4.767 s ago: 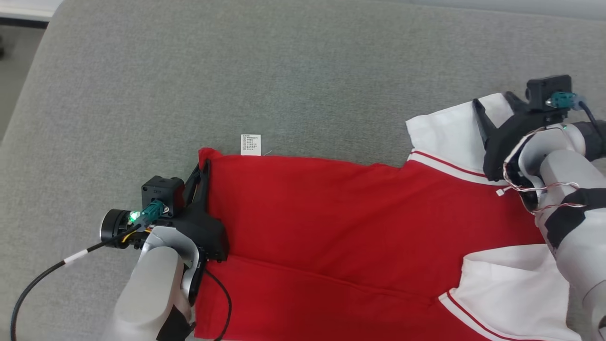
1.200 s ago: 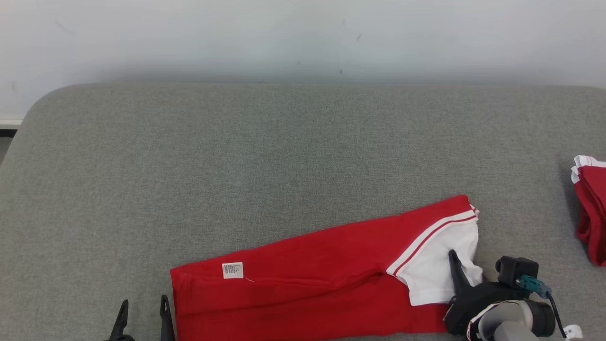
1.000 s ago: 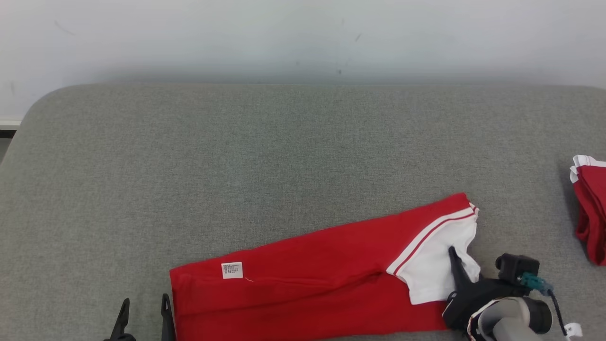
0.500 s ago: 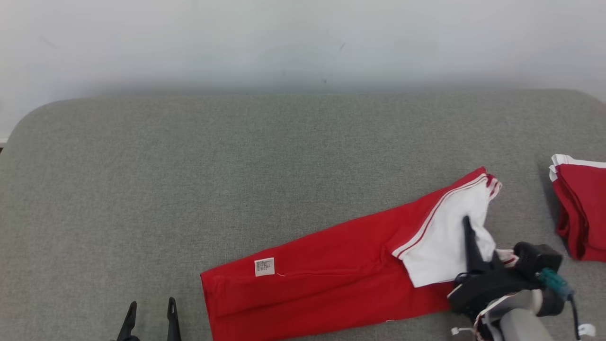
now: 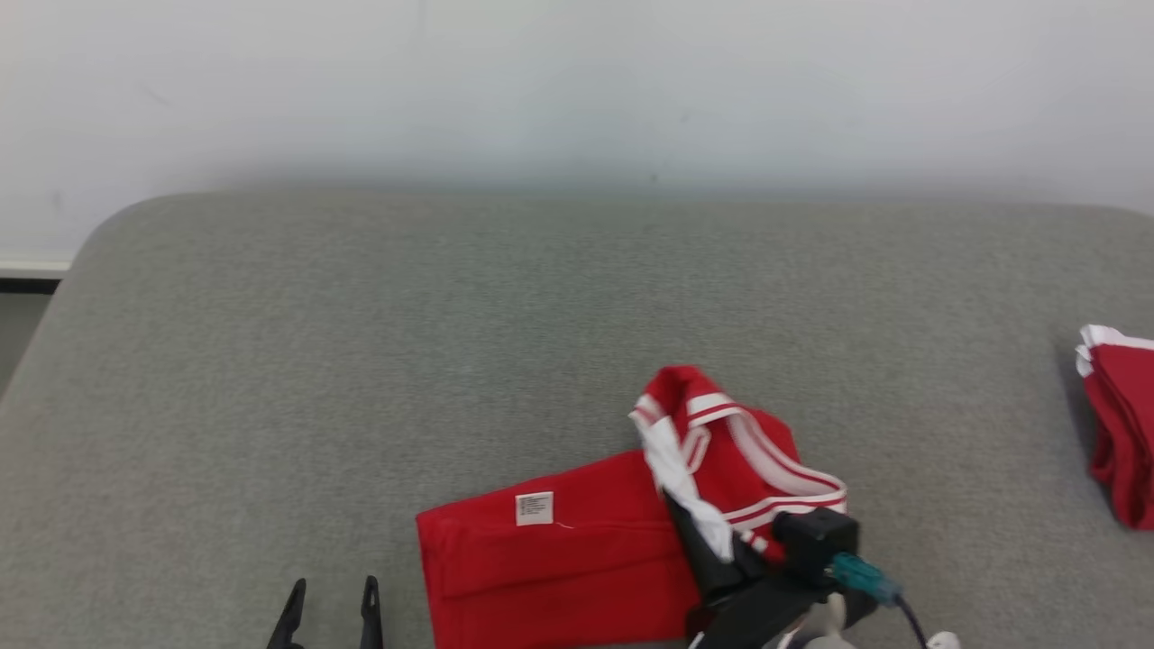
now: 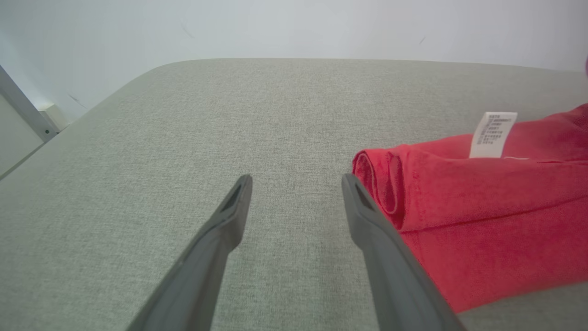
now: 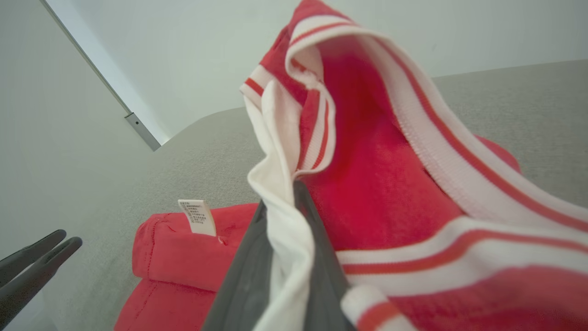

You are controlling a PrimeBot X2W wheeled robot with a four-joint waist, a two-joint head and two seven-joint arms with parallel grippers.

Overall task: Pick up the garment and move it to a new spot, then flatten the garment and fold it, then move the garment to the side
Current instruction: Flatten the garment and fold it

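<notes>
At the lower right of the head view, your right end effector (image 5: 696, 532) had its two dark fingers pressed together on the garment (image 5: 577, 559), pinching a white fold of it. From the right wrist camera you could see the white cloth running down between the fingers (image 7: 321, 266), with the striped end rising above their tips, clear of the counter (image 5: 361, 315). That lifted end was bunched and curled over. It was red fabric edged with white ribbed bands carrying thin red stripes, and it arched open like a hood above the rest of the piece.

Your left end effector (image 5: 332, 597) sat at the bottom edge of the head view, left of the garment, with its fingers spread wide and nothing between them. In its own wrist camera, one finger lay just beside the garment's rolled red edge. Whether it touched the cloth, you could not tell from that angle.

Below the lifted end, the rest of the garment lay on the grey fabric-covered counter, low in the head view. It was folded lengthwise into a red band with a crease along it. A small white care label (image 5: 535, 507) stuck up from the upper layer near its left end. Well apart, at the far right of the counter, lay a red-and-white pile (image 5: 1118, 442). A pale wall (image 5: 577, 90) rose behind the counter.
</notes>
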